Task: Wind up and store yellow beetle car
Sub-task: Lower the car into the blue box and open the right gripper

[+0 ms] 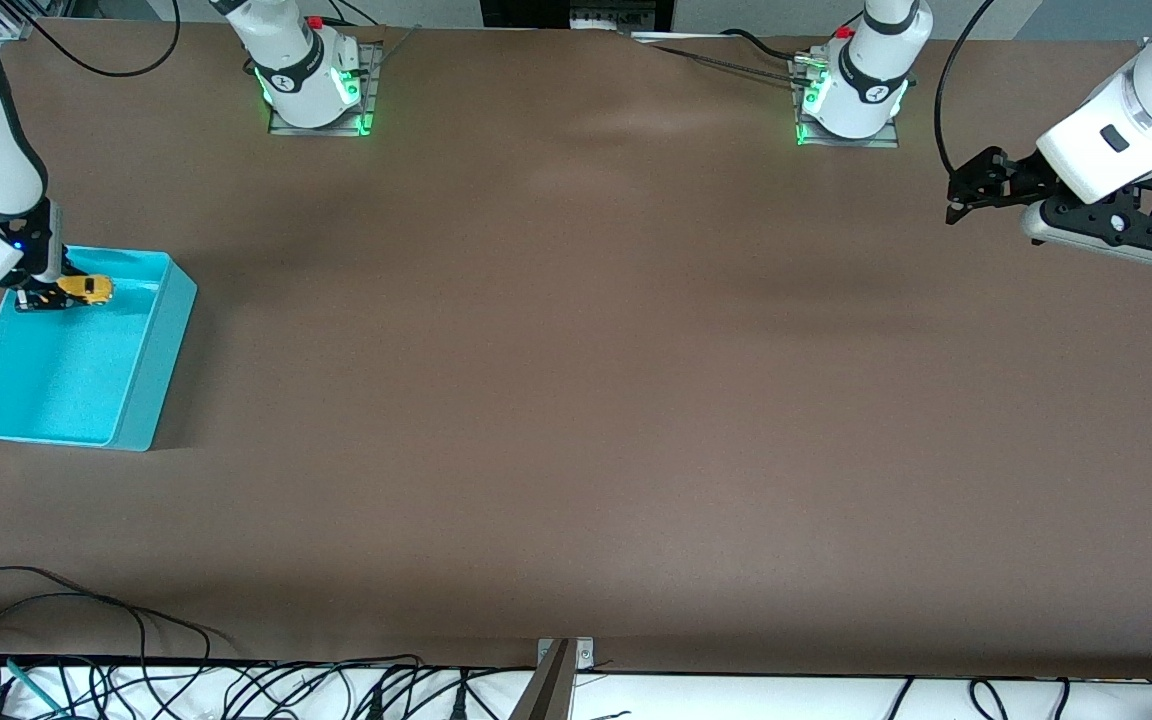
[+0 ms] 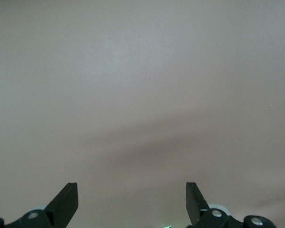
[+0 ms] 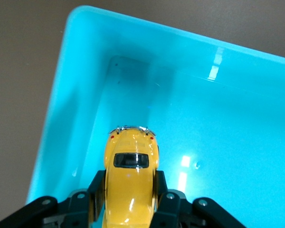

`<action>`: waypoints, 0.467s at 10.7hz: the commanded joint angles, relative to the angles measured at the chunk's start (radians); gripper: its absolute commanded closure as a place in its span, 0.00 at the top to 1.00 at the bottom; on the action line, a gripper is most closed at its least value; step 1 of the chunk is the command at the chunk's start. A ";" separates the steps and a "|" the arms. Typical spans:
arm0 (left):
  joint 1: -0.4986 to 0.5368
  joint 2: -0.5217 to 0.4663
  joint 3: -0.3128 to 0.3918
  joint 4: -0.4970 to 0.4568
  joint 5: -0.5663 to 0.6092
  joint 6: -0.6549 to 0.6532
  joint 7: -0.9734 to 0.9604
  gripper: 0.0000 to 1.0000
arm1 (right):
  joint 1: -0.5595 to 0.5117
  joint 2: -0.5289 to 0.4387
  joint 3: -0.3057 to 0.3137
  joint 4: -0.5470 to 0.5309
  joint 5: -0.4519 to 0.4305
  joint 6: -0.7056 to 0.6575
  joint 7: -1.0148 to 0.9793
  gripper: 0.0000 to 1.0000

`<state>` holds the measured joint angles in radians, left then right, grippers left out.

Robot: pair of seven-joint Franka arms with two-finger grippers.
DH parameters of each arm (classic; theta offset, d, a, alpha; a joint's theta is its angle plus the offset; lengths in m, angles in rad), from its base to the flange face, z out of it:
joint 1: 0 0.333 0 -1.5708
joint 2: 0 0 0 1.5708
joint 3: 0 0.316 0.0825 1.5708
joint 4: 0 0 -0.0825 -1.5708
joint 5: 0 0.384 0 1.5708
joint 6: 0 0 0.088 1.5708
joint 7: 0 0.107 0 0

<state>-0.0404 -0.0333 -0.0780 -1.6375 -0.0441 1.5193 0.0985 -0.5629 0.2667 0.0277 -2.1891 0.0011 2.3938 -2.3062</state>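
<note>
The yellow beetle car (image 1: 86, 288) (image 3: 130, 178) is clamped by its sides in my right gripper (image 1: 48, 296) (image 3: 130, 190), which is shut on it. Car and gripper hang over the inside of the turquoise bin (image 1: 151, 360) (image 3: 76, 71), above the part of the bin nearest the robots' bases. The car does not touch the bin floor. My left gripper (image 1: 956, 198) (image 2: 132, 202) waits high over bare table at the left arm's end, its fingers (image 2: 66, 199) wide apart and holding nothing.
The bin stands at the right arm's end of the brown table (image 1: 576, 400). Cables (image 1: 86, 640) trail along the table edge closest to the front camera. A metal bracket (image 1: 564, 660) sits at the middle of that edge.
</note>
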 commanded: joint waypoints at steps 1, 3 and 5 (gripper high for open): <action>-0.007 0.009 0.004 0.028 -0.005 -0.022 -0.013 1.00 | -0.003 0.071 0.006 0.055 0.039 0.017 -0.045 0.00; -0.007 0.009 0.004 0.028 -0.005 -0.022 -0.013 1.00 | -0.005 0.117 0.006 0.055 0.039 0.060 -0.045 0.00; -0.007 0.009 0.004 0.028 -0.005 -0.022 -0.013 1.00 | -0.009 0.150 0.006 0.055 0.039 0.087 -0.047 0.00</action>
<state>-0.0405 -0.0333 -0.0781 -1.6375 -0.0441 1.5192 0.0985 -0.5624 0.3855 0.0303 -2.1553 0.0166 2.4677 -2.3227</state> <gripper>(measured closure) 0.000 0.546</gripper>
